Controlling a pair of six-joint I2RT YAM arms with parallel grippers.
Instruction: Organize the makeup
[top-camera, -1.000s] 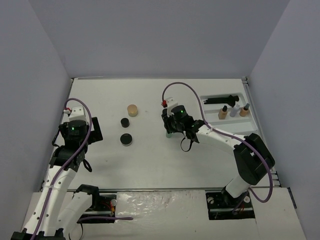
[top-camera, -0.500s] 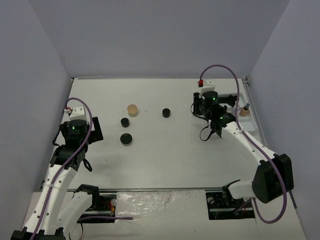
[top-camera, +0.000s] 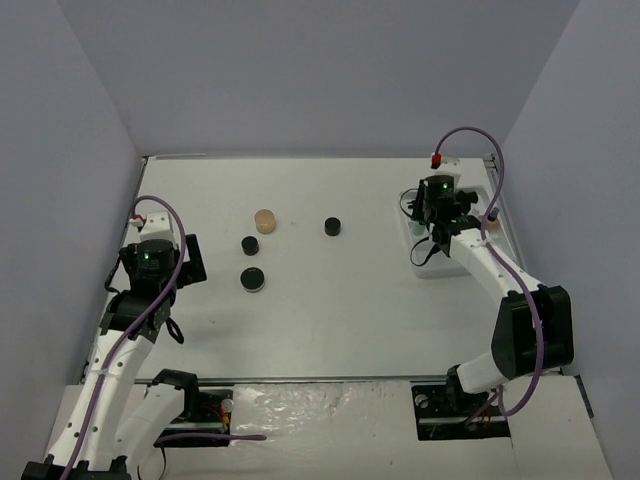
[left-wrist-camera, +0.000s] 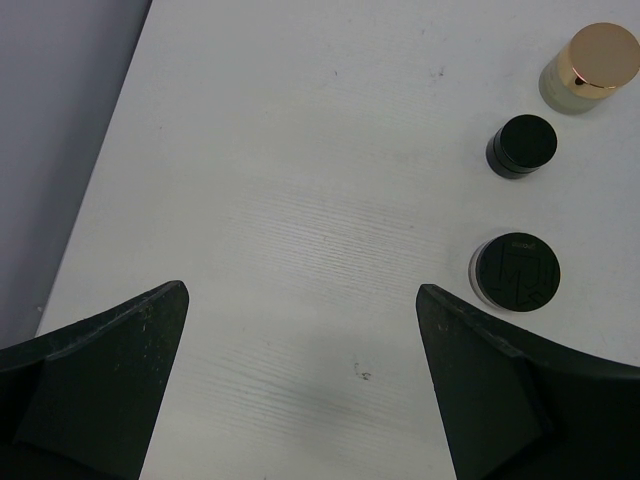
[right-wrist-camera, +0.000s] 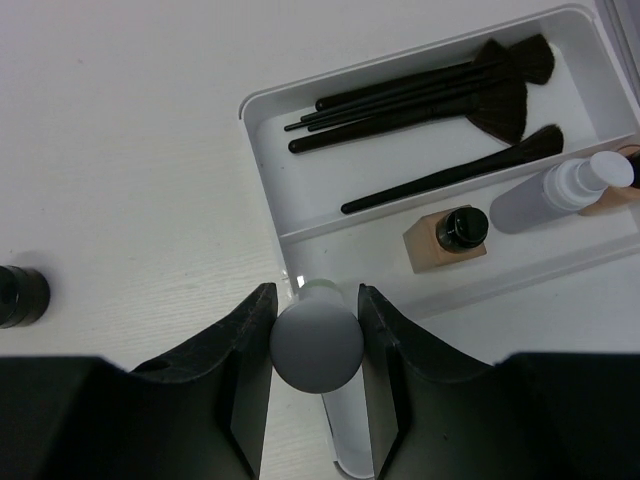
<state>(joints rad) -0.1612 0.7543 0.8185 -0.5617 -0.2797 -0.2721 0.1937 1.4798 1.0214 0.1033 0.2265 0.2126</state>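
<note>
Your right claw (right-wrist-camera: 315, 298) was clamped on a grey-capped bottle (right-wrist-camera: 317, 348), poised over the left side of the tray (right-wrist-camera: 300, 190). In the tray lay the brushes (right-wrist-camera: 430, 95), two tan bottles (right-wrist-camera: 447, 238) and a clear bottle (right-wrist-camera: 555, 192). Your left claw (left-wrist-camera: 300, 300) hung wide open, empty, over the desk (left-wrist-camera: 300, 150), near two black jars (left-wrist-camera: 520, 146) and the tan jar (left-wrist-camera: 590, 68). A third black jar (top-camera: 333, 226) sat mid-desk.
</note>
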